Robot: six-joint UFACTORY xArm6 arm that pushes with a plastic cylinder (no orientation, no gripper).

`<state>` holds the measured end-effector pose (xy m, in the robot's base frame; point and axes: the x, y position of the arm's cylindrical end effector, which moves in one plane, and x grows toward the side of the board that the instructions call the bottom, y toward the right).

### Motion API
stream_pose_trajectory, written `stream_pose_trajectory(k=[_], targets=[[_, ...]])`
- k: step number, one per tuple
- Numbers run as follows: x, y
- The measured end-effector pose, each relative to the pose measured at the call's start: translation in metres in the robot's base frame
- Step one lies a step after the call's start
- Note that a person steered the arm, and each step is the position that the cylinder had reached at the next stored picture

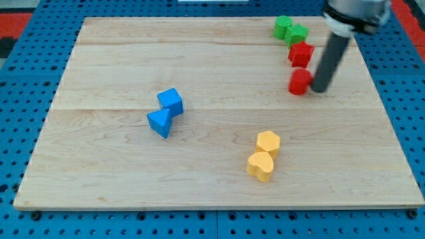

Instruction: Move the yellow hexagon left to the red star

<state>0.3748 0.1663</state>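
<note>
Wooden board (219, 179): lying flat on a blue pegboard surface (20, 99), pale planks running across the view.

My tip (319, 89): the lower end of a straight dark rod, coming down from the view's top right and standing on the board just to the right of the lower red block, touching it or nearly so; which of the two cannot be told. It is a bare rod with no jaws, so it is holding nothing.

Lower red block (299, 81): sitting near the board's right side; its shape is a cylinder.

Upper red block (301, 53): sitting just above the lower one, close to it, looking somewhat star-like.

Green blocks: two, one (283, 27) and another (297, 32), sitting side by side and touching near the board's top edge, just above the red pair.

Yellow hexagon (268, 143): resting in the lower middle of the board, well apart from the red blocks and from my tip, lying below and to the left of them.

Second yellow block (261, 166): sitting directly below the hexagon and touching it, rounded in outline.

Blue cube (170, 101): sitting left of centre.

Blue triangular block (159, 123): sitting just below and left of the cube, touching it.
</note>
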Motion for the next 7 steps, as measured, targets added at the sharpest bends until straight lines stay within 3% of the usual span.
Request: stream_pose_trajectory(k=[1, 2, 3, 4, 5, 6, 7], targets=[[0.000, -0.012], [0.100, 0.053], [0.201, 0.035], [0.244, 0.000], [0.239, -0.071], [0.233, -0.091], [0.165, -0.089]])
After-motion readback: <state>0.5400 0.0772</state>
